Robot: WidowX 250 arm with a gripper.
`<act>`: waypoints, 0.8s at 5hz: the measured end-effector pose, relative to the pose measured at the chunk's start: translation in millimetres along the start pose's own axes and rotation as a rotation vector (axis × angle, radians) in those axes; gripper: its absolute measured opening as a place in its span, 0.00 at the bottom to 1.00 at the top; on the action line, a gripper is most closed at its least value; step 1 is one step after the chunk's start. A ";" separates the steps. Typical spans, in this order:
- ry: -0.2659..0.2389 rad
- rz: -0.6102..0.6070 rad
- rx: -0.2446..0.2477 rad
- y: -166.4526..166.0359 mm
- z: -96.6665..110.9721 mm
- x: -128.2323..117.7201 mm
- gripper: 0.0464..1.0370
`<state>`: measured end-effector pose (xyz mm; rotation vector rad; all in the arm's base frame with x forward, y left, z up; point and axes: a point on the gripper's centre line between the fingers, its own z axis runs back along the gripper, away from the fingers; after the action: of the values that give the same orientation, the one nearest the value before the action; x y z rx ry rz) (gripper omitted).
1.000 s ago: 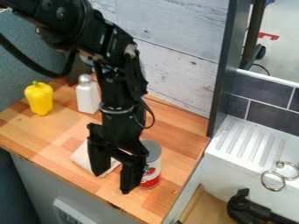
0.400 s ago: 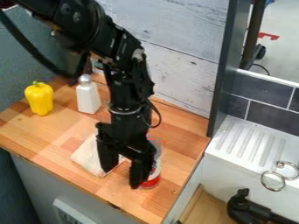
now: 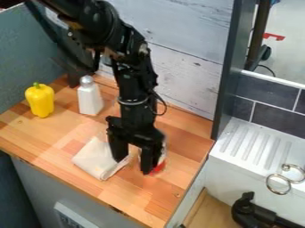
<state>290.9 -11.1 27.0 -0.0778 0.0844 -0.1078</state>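
**While the arm shifts toward the plank wall, the can travels beside its open pincer**

Since the earlier frames, the black gripper has moved back across the counter, up and slightly to the right in the camera view. The red-and-white can, largely hidden behind one finger, has shifted the same way and stands upright just beyond that finger. The folded cloth lies about where it was, with more of it now uncovered.

The pincer's two fingers stand apart, with nothing visibly clamped between them. For the work in hand, I judge that the can is being nudged rather than carried (whether finger and metal actually touch is hidden from this angle). The can seems the thing being worked on; the cloth, near the other finger, appears undisturbed.

Farther left on the wooden surface are a yellow bell pepper and a white shaker with a silvery top, both upright. Pale boards form the plank wall behind. Past a dark upright panel, a white ridged ledge runs below dark tiles, with metal rings at its edge.
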 end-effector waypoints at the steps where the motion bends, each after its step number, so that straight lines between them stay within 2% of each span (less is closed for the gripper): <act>1: 0.009 0.016 -0.014 13.3 -6.9 22.5 0.96; 2: -0.010 -0.009 -0.027 25.2 -5.0 58.9 0.96; 3: -0.043 -0.035 -0.012 31.8 9.0 77.3 0.96; 4: -0.054 -0.081 0.040 40.2 26.2 91.5 0.96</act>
<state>388.0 20.5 42.4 -0.0444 0.0250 -0.1884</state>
